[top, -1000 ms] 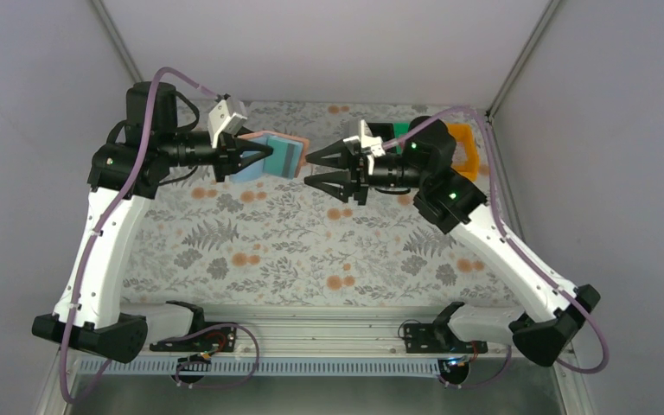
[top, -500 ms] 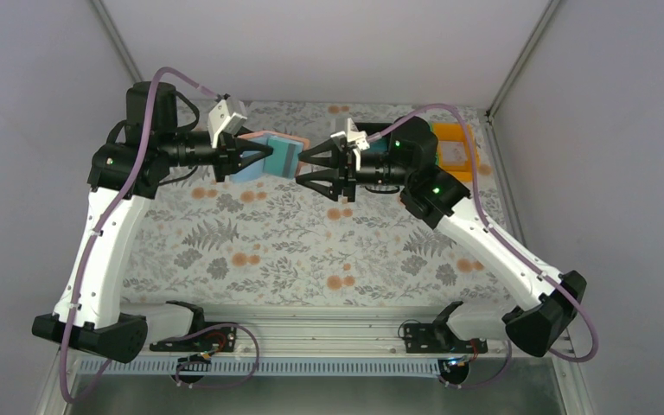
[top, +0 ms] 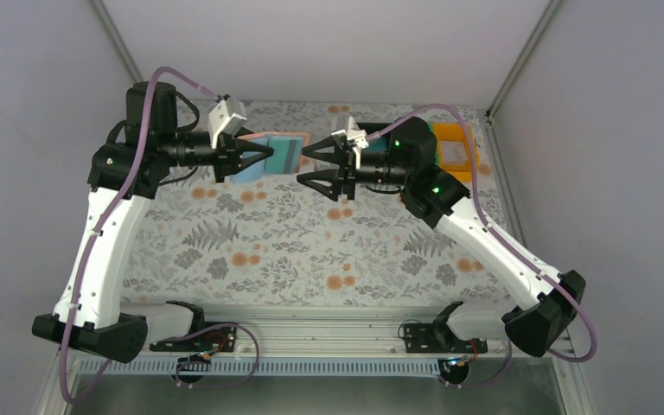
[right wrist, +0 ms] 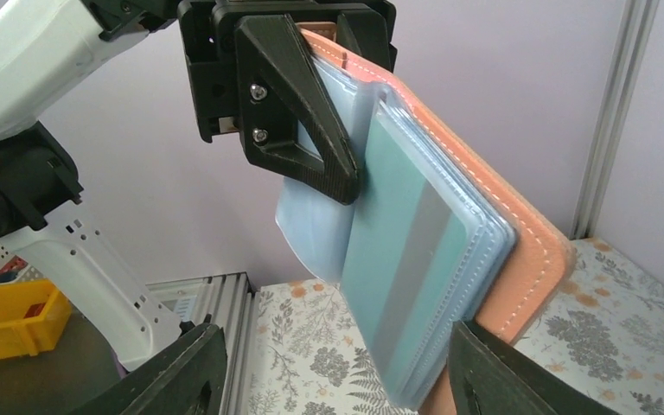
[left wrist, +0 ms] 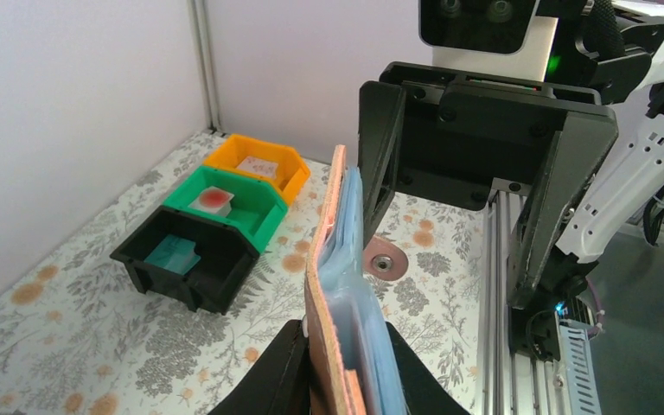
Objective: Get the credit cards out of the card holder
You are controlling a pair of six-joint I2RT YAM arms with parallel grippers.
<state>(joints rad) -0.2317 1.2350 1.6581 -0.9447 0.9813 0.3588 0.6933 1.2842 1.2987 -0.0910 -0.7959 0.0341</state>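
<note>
we see left gripper clenched on card holder above the far edge of the table, teal credit card in its pocket, right gripper spread wide just beside it

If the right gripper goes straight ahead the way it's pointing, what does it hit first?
Most likely the card holder, held in the air by the left gripper. The right gripper is open and faces the holder's free edge, where a teal card shows.

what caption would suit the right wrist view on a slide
The left gripper holds the card holder aloft, a teal card showing in its clear sleeve, with the open right gripper facing it.
</note>
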